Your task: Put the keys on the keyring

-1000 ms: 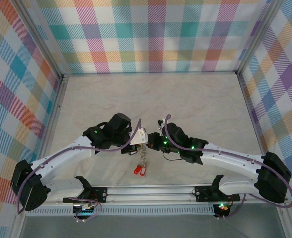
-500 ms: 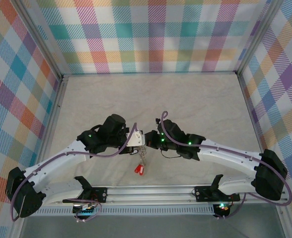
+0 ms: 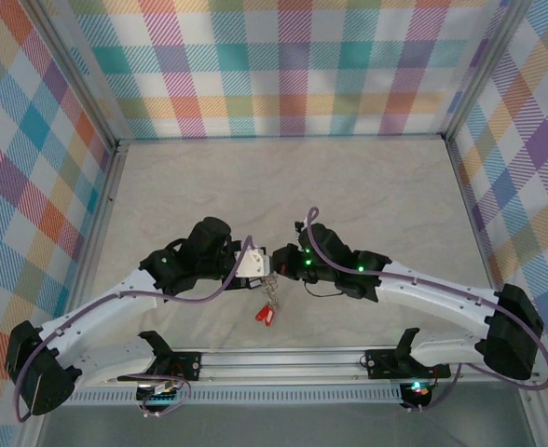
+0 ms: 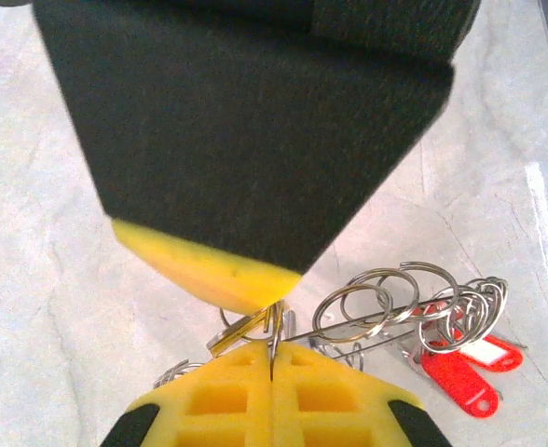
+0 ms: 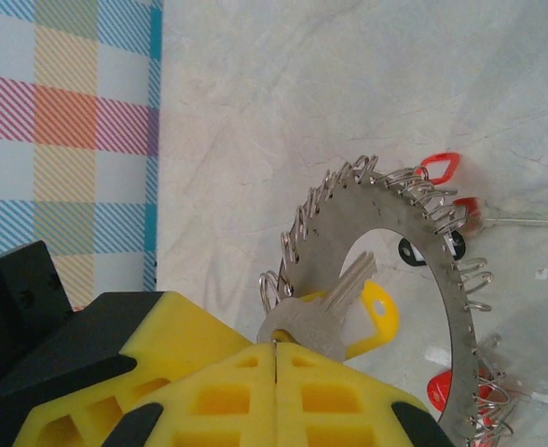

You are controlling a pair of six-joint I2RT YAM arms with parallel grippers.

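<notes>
My right gripper (image 5: 275, 346) is shut on the head of a silver key (image 5: 328, 315) with a yellow tag (image 5: 378, 317); the blade points into the opening of the keyring (image 5: 414, 233). The keyring is a flat silver ring fringed with small split rings (image 4: 376, 305) and red tags (image 4: 460, 374). My left gripper (image 4: 272, 358) is shut on a thin metal edge of the keyring. The right gripper's yellow finger (image 4: 209, 270) sits just above it. In the top view both grippers (image 3: 258, 265) (image 3: 280, 261) meet tip to tip above the table, and the tags (image 3: 265, 315) hang below.
A pale cloth covers the table (image 3: 283, 186), with plaid walls (image 3: 283, 65) on three sides. A metal rail (image 3: 283, 358) runs along the near edge between the arm bases. The plaid wall (image 5: 64, 121) also shows beside the right gripper.
Both grippers have barely moved, still tip to tip. The left arm's elbow swung lower left. Both stayed shut on their metal pieces.
</notes>
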